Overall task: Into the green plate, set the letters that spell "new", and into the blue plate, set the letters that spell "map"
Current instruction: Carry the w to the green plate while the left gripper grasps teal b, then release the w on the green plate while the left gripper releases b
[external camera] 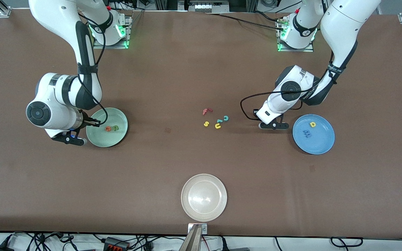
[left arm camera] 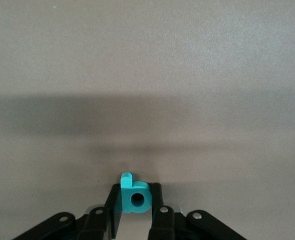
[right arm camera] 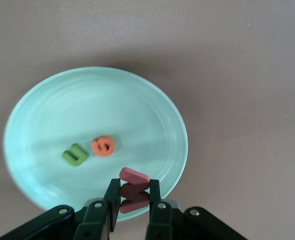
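A matte brown table top [external camera: 173,69] fills the front view, smooth and faintly grained, with both robot bases along the upper edge.

At middle left of that view sits the green plate [external camera: 117,137], a round pale mint dish with a shallow rim and faint concentric rings. On it lie the orange e [external camera: 108,128] and the olive n [external camera: 116,128], small thick foam cut-outs side by side. The right gripper [right arm camera: 134,199] hangs over the plate's rim, clenched on the pinkish-red w [right arm camera: 134,190]; the zigzag piece stands on edge between the pads, its long axis running along the jaws.

At middle right lies the blue plate [external camera: 321,144], the same round shape in a mid blue. It holds the yellow a [external camera: 313,124] and the blue m [external camera: 306,133], the m barely standing out from the plate's colour. The left gripper [left arm camera: 135,206] is low over bare table just beside this plate, its black fingers clamped on the teal p [left arm camera: 134,195], which reads as a b with its stem pointing away from the wrist and its round hole facing the camera.

In the centre a loose cluster holds a red f [external camera: 207,111], a yellow s [external camera: 206,123], a yellow u [external camera: 217,126] and a teal c [external camera: 226,118]. A glossy beige-white plate [external camera: 218,209] sits at lower centre.
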Tool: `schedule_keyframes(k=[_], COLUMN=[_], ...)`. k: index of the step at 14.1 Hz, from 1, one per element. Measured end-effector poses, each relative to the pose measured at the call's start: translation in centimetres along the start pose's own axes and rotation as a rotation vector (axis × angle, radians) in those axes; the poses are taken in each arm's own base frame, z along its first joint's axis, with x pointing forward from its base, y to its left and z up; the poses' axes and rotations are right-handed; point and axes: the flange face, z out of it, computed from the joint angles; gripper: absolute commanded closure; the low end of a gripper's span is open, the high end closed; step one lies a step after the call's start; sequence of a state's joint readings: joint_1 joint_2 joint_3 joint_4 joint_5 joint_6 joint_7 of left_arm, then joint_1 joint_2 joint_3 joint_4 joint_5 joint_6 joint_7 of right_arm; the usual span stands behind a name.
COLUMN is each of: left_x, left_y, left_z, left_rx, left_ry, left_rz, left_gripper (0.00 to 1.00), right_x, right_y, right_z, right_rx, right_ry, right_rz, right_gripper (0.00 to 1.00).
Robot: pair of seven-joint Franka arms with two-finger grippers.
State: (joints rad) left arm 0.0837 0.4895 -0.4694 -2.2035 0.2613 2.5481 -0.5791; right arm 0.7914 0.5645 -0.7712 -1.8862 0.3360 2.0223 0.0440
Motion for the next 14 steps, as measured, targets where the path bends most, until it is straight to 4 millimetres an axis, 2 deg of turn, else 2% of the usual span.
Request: schedule_keyframes(k=[3, 6, 8, 9, 11, 13, 14], left_x=[0.8, 3.0, 4.8, 5.8, 7.6, 8.8, 9.1], left_y=[-0.3, -1.2, -2.7, -4.1, -9.0, -14.7, -17.0], left_z=[-1.2, -5.8, -8.8, -9.9, -10.9, -10.3, -9.6], left_rx=[0.034, 0.126, 0.149, 0.147, 0.153, 0.185, 0.198], left_ry=[-0.017, -0.086, -0.102, -0.101, -0.098, -0.107, -0.114], left_rz=[0.000, 0.051, 0.096, 0.134, 0.224, 0.284, 0.297], left_gripper=[0.93, 0.93, 0.93, 0.93, 0.93, 0.93, 0.93], right_x=[1.0, 1.7, 1.9, 1.9, 1.8, 1.8, 1.8], right_y=[0.6, 1.8, 1.6, 1.2, 0.6, 0.4, 0.4], right_z=[1.7, 3.2, 4.3, 4.7, 5.0, 5.0, 5.0], right_rx=[-0.032, -0.027, 0.004, 0.021, 0.048, 0.054, 0.053], right_ry=[0.026, 0.016, -0.002, -0.008, -0.009, -0.005, -0.004], right_rz=[-0.028, -0.060, -0.089, -0.109, -0.151, -0.173, -0.176], right_gripper=[0.86, 0.86, 0.86, 0.86, 0.86, 0.86, 0.86])
